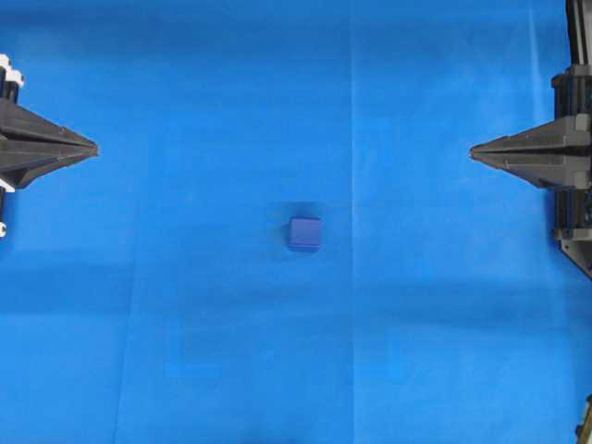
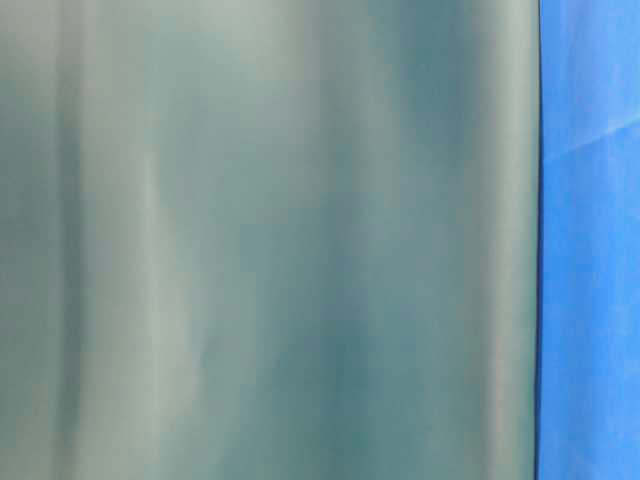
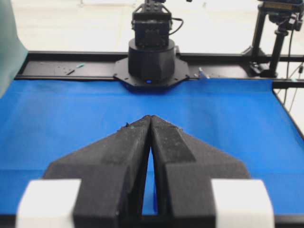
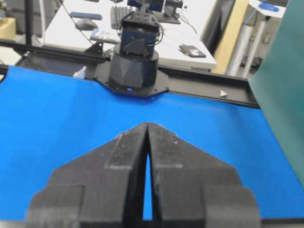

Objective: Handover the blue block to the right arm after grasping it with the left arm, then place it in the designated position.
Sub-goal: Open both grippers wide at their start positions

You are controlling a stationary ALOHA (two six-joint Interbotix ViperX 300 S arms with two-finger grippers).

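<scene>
Zero task steps done, judging by the layout. Overhead: blue block (image 1: 304,234) sits alone mid-cloth, on the blue cloth (image 1: 185,305), well apart from both grippers. Left gripper (image 1: 92,148) parked at the left edge, right gripper (image 1: 474,151) at the right edge, both clenched to a point, nothing held. Grasp, handover and placement all remain. No marked target spot that I can make out. Path to the block looks unobstructed.

Table-level: view almost fully blocked by a grey-teal sheet (image 2: 270,240); only a strip of cloth at right. Block not visible.

Left wrist: fingers (image 3: 130,147) pressed together, empty; opposite arm base (image 3: 151,57) beyond the cloth. Block partly in frame.

Right wrist: same, fingertips closed, empty, block not in frame.
</scene>
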